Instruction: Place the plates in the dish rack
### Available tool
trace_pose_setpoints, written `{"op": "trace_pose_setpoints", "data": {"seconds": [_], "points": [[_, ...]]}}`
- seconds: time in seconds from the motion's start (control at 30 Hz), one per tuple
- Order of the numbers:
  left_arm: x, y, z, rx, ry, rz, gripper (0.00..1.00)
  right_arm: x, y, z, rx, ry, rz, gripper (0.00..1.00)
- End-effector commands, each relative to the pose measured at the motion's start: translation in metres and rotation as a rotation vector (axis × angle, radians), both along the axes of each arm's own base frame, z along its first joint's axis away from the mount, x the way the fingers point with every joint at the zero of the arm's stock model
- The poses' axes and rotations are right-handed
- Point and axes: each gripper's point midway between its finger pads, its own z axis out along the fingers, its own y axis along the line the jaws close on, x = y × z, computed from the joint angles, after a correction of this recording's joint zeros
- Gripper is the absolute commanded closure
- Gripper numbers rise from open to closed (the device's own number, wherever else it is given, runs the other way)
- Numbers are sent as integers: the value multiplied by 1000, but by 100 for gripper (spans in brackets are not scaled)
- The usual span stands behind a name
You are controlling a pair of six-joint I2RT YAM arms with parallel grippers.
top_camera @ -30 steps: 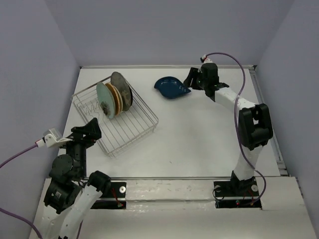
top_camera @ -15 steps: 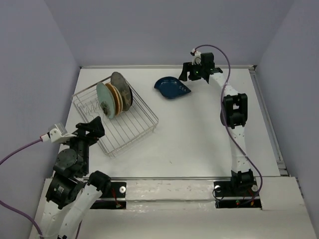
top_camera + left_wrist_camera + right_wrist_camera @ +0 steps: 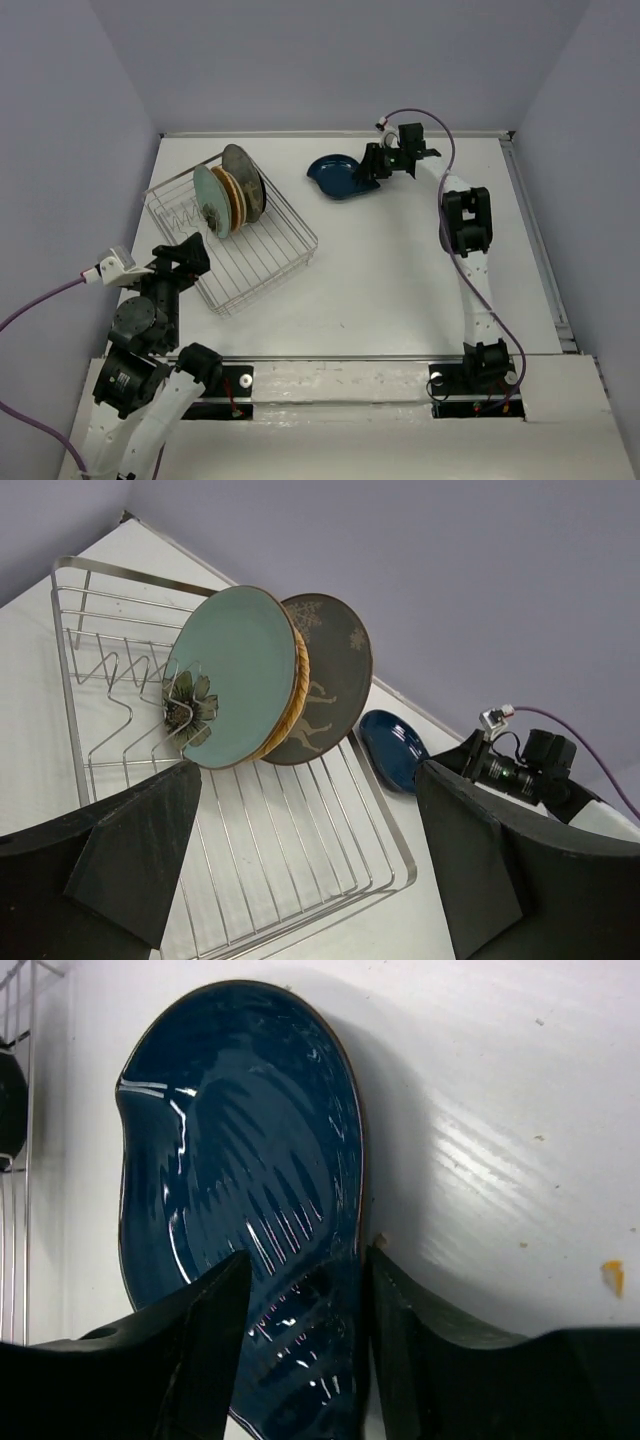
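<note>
The right arm reaches out almost straight toward the far edge of the white worktop (image 3: pixel 400 270), its wrist bent down so that the right gripper (image 3: pixel 375 165) (image 3: pixel 305 1270) sits low over the dark blue leaf-shaped plate (image 3: pixel 338 178) (image 3: pixel 230 1160). That plate lies flat near the middle of the far edge, well apart from the silver wire dish rack (image 3: pixel 270 275) (image 3: pixel 70 680). Its long axis runs roughly along the far edge. The jaws are a little apart and straddle its right-hand rim, one finger over the glossy inside, the other over bare worktop. Whether either finger touches the rim cannot be told. The plate's right end is covered by the gripper in the overhead view and cut off in the right wrist view.

The left arm is folded at the near left corner. The left gripper (image 3: pixel 185 258) (image 3: pixel 305 770) hangs beside the rack's near left side, its jaws spread wide and holding nothing.

In the rack's far half a pale teal floral plate (image 3: pixel 208 200) (image 3: pixel 235 670), an orange plate (image 3: pixel 232 198) (image 3: pixel 290 695) and a grey deer-patterned plate (image 3: pixel 330 690) stand on edge, packed close. Any others among them are hard to make out.
</note>
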Motion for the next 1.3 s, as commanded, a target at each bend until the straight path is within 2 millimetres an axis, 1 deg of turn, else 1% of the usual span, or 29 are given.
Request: {"op": "trace_pose_setpoints", "data": {"seconds": [0.0, 0.03, 0.07, 0.17, 0.2, 0.27, 0.3, 0.37, 0.4, 0.47, 0.53, 0.57, 0.6, 0.63, 0.67, 0.7, 0.8, 0.83, 0.9, 0.93, 0.97, 1.03, 1.07, 1.1, 1.13, 1.17, 1.2, 1.23, 1.27], "points": [[2, 2, 12, -3, -37, 10, 1, -33, 7, -7, 70, 106, 35, 48], [2, 1, 12, -3, -37, 7, 1, -34, 7, -8, 73, 103, 35, 50], [2, 1, 11, -1, -37, 7, 1, -37, 7, -6, 72, 105, 35, 65], [2, 1, 10, -1, -32, 5, 1, -44, 3, -13, 55, 128, 22, 86], [1, 1, 10, -3, -32, 8, 1, -41, 1, -2, 48, 94, 4, 93], [2, 1, 9, -3, -30, 6, 1, -41, -4, 2, 34, 75, -44, 93], [2, 1, 9, -2, -30, 8, 1, -39, -5, 31, 50, 40, -78, 93], [2, 1, 11, -2, -39, 2, 1, -34, -10, 60, 60, -21, -141, 93], [2, 1, 11, 2, -40, 2, 1, -39, -13, 89, 60, -51, -201, 93], [4, -1, 13, 4, -47, -5, 1, -40, -27, 114, 25, -101, -325, 93], [4, -3, 13, 8, -46, -13, 1, -48, -30, 152, 9, -170, -403, 93], [5, -5, 14, 8, -51, -23, 1, -55, -41, 198, 10, -261, -479, 93], [6, -6, 15, 11, -52, -28, 1, -63, -42, 217, 12, -295, -502, 93], [6, -8, 17, 11, -59, -38, 1, -78, -42, 250, 15, -362, -551, 93], [5, -8, 19, 8, -68, -42, 1, -86, -40, 267, 16, -396, -577, 93], [4, -7, 21, 5, -75, -39, 1, -101, -20, 281, 22, -426, -557, 93], [-2, -11, 32, -28, -109, -74, 1, -124, -9, 324, 4, -531, -639, 93], [-5, -12, 36, -35, -122, -82, 1, -140, 18, 339, 31, -556, -612, 93], [-11, -12, 50, -65, -160, -100, 1, -148, 34, 351, 34, -580, -646, 93], [-17, -12, 65, -78, -195, -114, 1, -163, 60, 367, 73, -598, -617, 93], [-21, -11, 74, -81, -215, -116, 1, -166, 68, 374, 82, -611, -642, 93], [-25, -10, 89, -83, -242, -124, 1, -170, 99, 370, 78, -620, -624, 93], [-34, -7, 106, -92, -283, -127, 1, -174, 114, 371, 86, -624, -614, 93], [-36, -6, 113, -86, -294, -128, 1, -188, 136, 390, 133, -644, -605, 93], [-44, -2, 127, -95, -328, -125, 1, -185, 158, 372, 102, -641, -596, 93], [-49, 1, 134, -98, -343, -122, 1, -200, 180, 391, 153, -656, -574, 93], [-53, 4, 140, -92, -356, -115, 1, -204, 195, 391, 157, -660, -563, 93], [-61, 7, 152, -95, -383, -117, 1, -200, 219, 368, 122, -659, -546, 93], [-65, 9, 157, -90, -396, -120, 1, -212, 235, 389, 180, -672, -537, 93]]}}
